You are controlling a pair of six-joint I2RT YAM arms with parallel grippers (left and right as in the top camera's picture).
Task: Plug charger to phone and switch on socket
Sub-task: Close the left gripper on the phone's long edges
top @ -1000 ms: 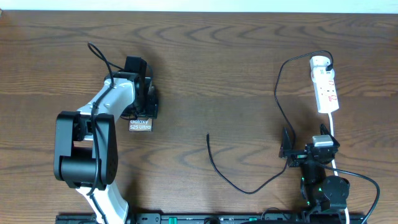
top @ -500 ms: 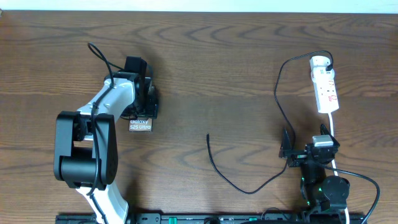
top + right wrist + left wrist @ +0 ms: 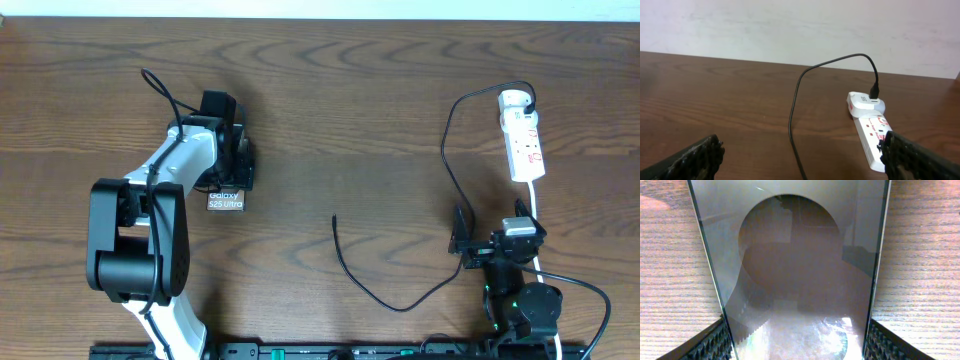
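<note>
Wood table [image 3: 350, 120] | phone [image 3: 800, 280] pinched between left gripper [image 3: 232, 160] pads [image 3: 710, 344] | right gripper [image 3: 800, 157] spread wide

Your counter [image 3: 380, 120] is dark grainy wood. You've got a glossy, mirror-like phone [image 3: 800, 270] and a smooth white plastic socket [image 3: 871, 131].

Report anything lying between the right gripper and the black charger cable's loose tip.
Nothing visible: only bare brown wooden table separates the open right gripper from the loose tip of the thin black charger cable.
</note>
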